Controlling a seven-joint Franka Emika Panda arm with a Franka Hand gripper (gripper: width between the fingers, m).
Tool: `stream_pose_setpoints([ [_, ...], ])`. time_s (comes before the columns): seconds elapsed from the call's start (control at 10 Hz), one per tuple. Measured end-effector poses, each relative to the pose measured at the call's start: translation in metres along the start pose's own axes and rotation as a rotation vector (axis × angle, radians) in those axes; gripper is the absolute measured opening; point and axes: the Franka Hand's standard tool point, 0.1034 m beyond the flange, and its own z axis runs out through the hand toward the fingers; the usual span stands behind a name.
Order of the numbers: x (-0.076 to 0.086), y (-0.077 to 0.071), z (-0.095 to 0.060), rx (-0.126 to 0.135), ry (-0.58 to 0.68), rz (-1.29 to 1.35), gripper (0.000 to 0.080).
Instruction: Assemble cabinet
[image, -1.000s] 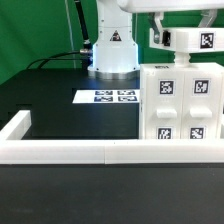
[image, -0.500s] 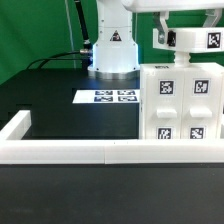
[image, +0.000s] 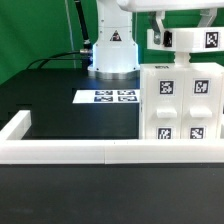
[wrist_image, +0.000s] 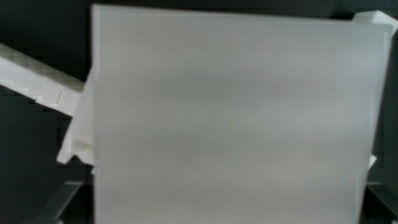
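Observation:
The cabinet body (image: 178, 105) is a large white block with several square tags, standing at the exterior view's right against the front wall. My gripper (image: 180, 45) hangs just above its top and is shut on a white tagged cabinet part (image: 205, 40), held a little over the body. In the wrist view this white part (wrist_image: 231, 110) fills nearly the whole picture. My gripper (wrist_image: 217, 200) has its dark fingers (wrist_image: 59, 200) at the part's two sides. What lies under the part is hidden.
The marker board (image: 115, 97) lies flat on the black table, left of the cabinet body. A low white border wall (image: 70, 151) runs along the front and turns back at the left (image: 14, 126). The arm's base (image: 112, 52) stands at the back.
My gripper with the white part has shifted slightly sideways above the cabinet body, first right, then back left. Nothing else has moved.

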Motion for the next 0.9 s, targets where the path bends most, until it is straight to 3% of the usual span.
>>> stream_pose_setpoints([
  [0.5, 0.0003, 0.0037, -0.0010, -0.020, 0.058, -0.001, 0.0563],
  [0.8, 0.0006, 0.0036, -0.0013, -0.021, 0.058, -0.001, 0.0563],
  [0.9, -0.0054, -0.0016, -0.0002, -0.008, 0.026, 0.052, 0.0563],
])
